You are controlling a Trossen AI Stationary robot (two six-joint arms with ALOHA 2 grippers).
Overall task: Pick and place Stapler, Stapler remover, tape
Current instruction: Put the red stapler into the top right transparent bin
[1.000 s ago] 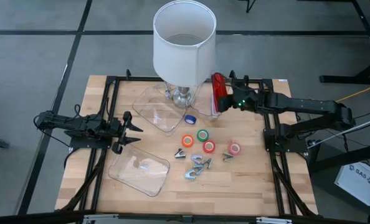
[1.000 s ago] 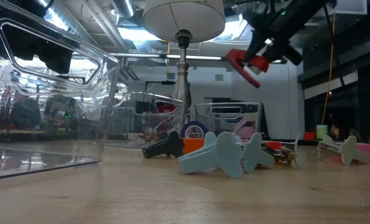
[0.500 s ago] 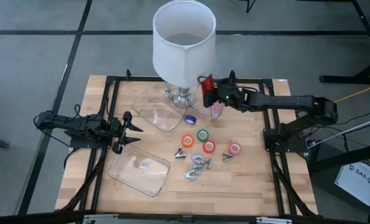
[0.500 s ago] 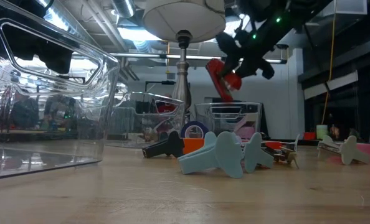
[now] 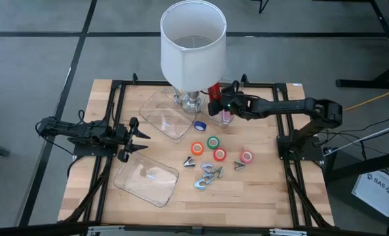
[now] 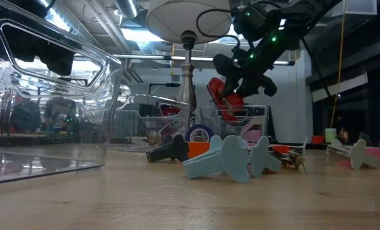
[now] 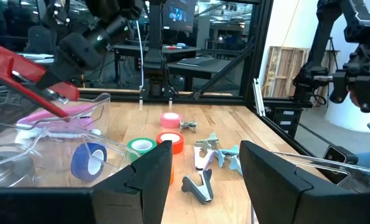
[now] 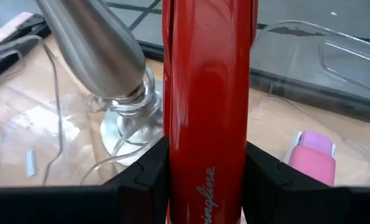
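Stapler [image 8: 208, 106], long and red, is clamped between the two dark fingers of the right gripper [image 5: 215, 103] and hangs in the air near the lamp [image 5: 193, 42] at the far side of the wooden table [image 5: 273, 190]. From table height the stapler [image 6: 223, 94] tilts nose-down just above a clear bin [image 6: 241, 120] beside the lamp's stem. Looking past the gripper's own fingers, a pink stapler [image 8: 314, 158] already lies inside that clear bin.

Left gripper [image 5: 139, 139] waits at the left edge of the table, its fingers apart and holding nothing, between two other clear trays [image 5: 146, 180].

Rolls of tape sit loose in the middle of the table: a blue one [image 5: 199, 125] nearest the lamp, then orange [image 5: 197, 149], green [image 5: 213, 142] and two pinkish ones [image 5: 246, 157]. Small clawed staple removers [image 5: 209, 176] lie in a cluster just in front of them, some pale blue, some grey.

My reading is that the stapler is in its placing step, carried over its bin but not yet released. The next move calls for lowering it inside the bin's walls, clear of the lamp base and the pink stapler, then parting the fingers. The tape and removers remain unsorted.
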